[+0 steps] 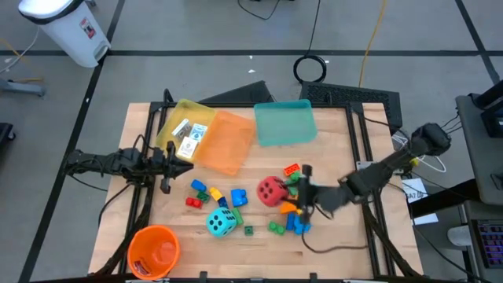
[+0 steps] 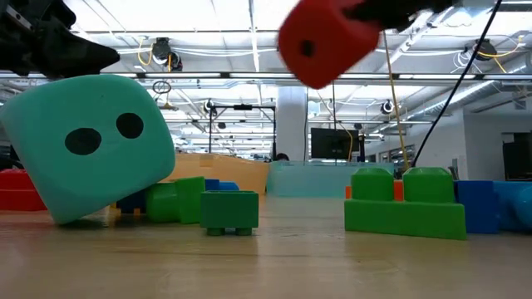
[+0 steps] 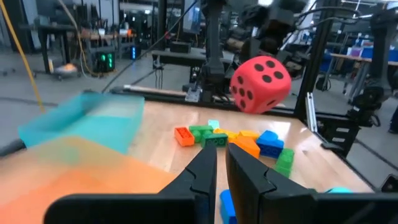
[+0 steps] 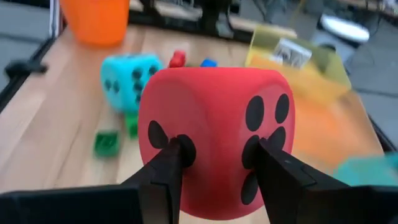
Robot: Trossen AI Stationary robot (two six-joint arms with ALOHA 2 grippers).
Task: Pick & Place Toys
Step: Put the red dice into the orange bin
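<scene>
My right gripper (image 1: 301,191) is shut on the red die (image 1: 271,191), which is up in the air in the low view (image 2: 328,37) and the left wrist view (image 3: 261,84). The cyan die (image 1: 222,222) rests on the table near the front and is tilted in the low view (image 2: 87,145). Small bricks (image 1: 206,194) lie scattered around both dice, with a green one (image 2: 405,203) close to the low camera. White cards (image 1: 189,137) lie in the yellow tray. My left gripper (image 1: 167,167) is shut and empty by the table's left edge. My right gripper pinches the red die between its two fingers (image 4: 166,171), on the part of the die that faces the wrist (image 4: 217,180). The die is wider than the gap between the fingers. The fingers come from the table's right side. The die is lifted clear of the table.
A yellow tray (image 1: 179,118), an orange tray (image 1: 228,145) and a teal tray (image 1: 284,123) lie along the table's far side. An orange bucket (image 1: 153,250) stands at the near left corner. Bare wood shows at the table's near right.
</scene>
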